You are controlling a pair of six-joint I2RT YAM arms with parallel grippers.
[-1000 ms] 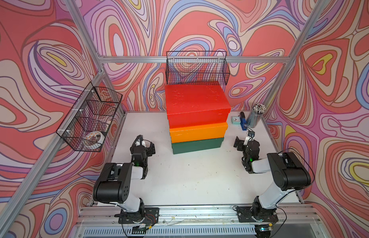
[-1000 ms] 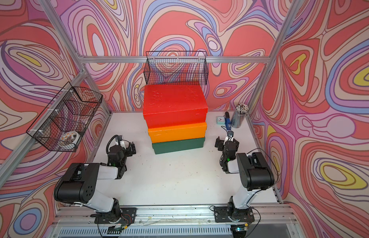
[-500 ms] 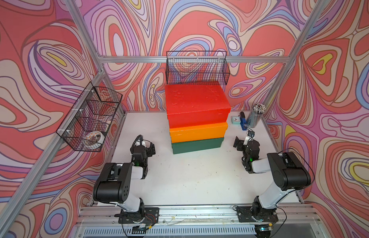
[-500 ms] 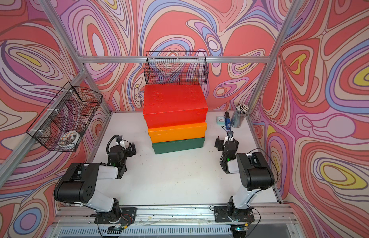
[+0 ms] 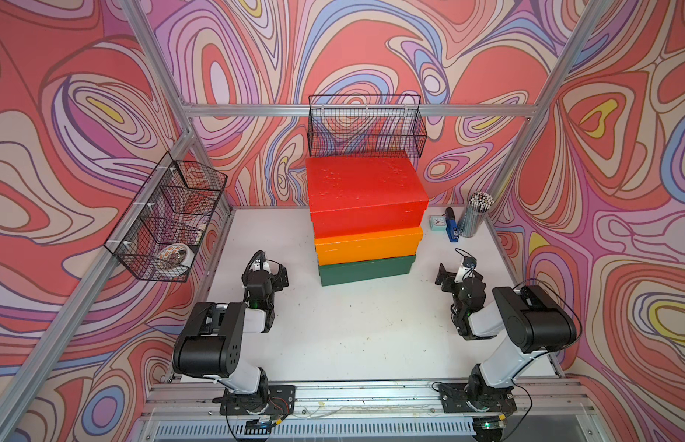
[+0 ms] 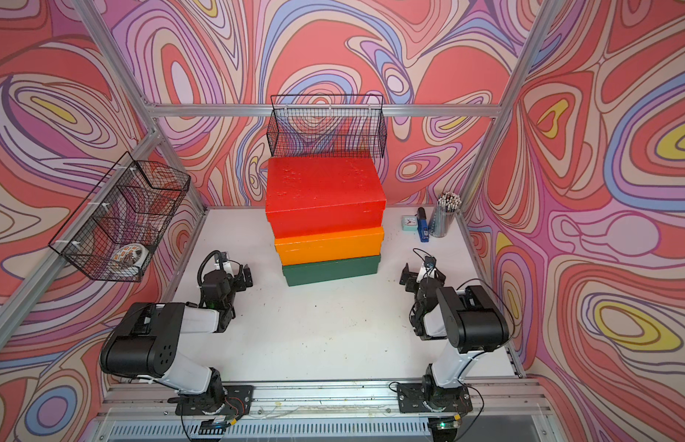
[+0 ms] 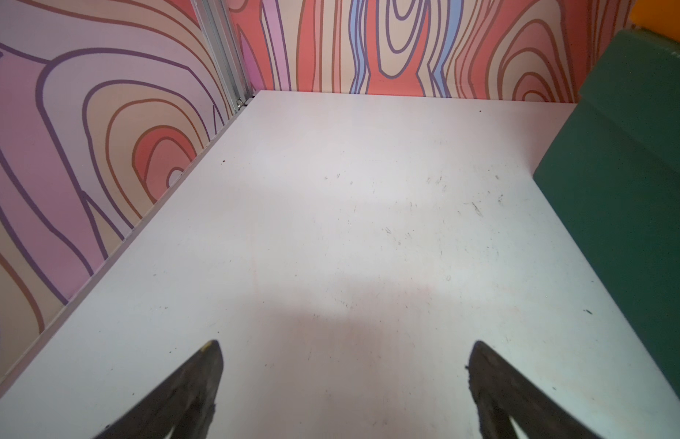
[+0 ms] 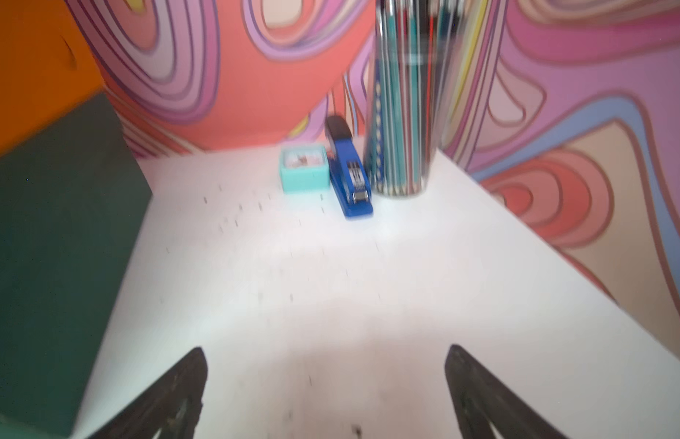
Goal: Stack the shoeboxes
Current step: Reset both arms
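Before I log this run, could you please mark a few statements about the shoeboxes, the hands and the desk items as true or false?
1. The red shoebox tops the stack. True.
2. The dark green shoebox sits in the middle of the stack. False: it is at the bottom, on the table; the orange shoebox is in the middle.
3. The left hand and the right hand are both open and hold nothing. True.
4. The blue stapler lies on the red shoebox. False: it lies on the table, between a small teal clock and the pencil cup.
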